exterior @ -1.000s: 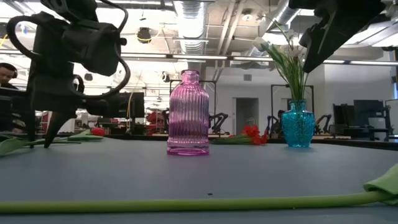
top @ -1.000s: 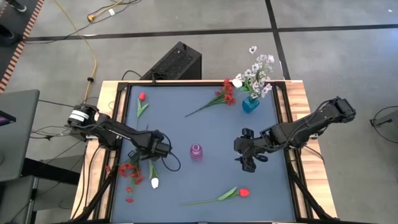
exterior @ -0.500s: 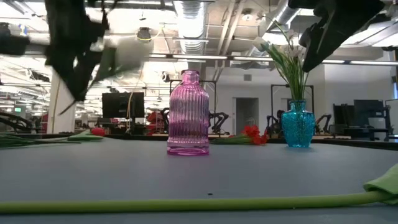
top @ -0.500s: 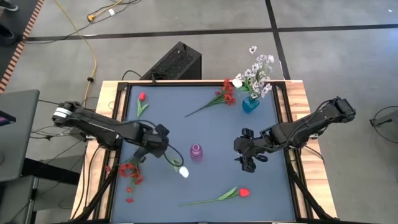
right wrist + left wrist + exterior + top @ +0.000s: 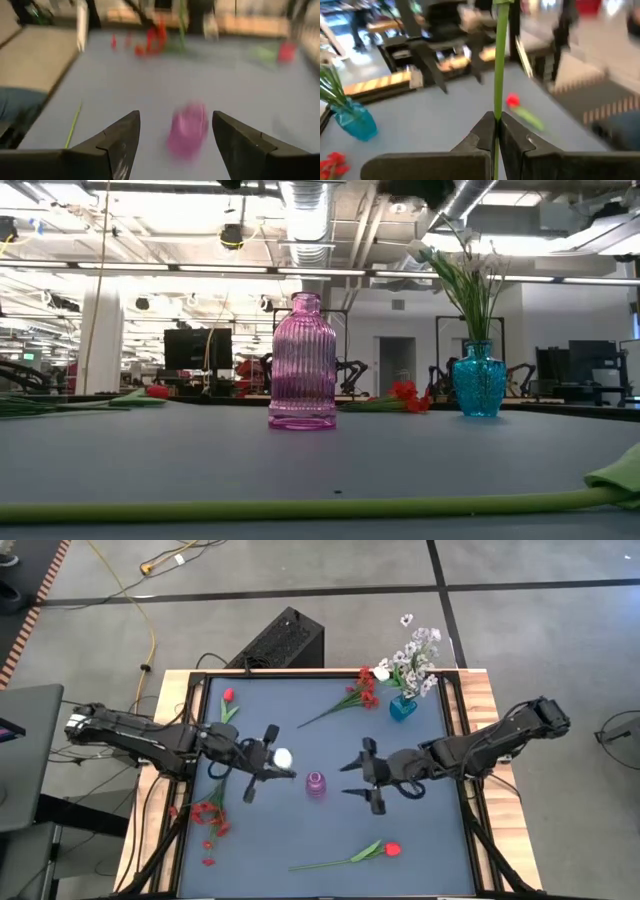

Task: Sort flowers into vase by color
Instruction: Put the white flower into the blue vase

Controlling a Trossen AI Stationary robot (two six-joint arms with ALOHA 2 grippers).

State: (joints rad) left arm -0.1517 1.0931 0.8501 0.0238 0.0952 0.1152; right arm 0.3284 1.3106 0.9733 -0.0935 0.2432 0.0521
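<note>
Left gripper (image 5: 262, 762) above the desk (image 5: 330, 840), fingers clamped on the stem of a white flower (image 5: 282, 756), left of the pink vase (image 5: 316, 784). Pink vase empty; blue vase (image 5: 402, 706) already holds pale sprays. Still lying loose: red spray (image 5: 208, 818), red bud (image 5: 228, 697), red bunch (image 5: 362, 690), red tulip (image 5: 390, 850). Right gripper (image 5: 372, 776), fingers apart, faces the pink vase. Judged early. Desk top dark blue; open workshop behind, ceiling lights.
</note>
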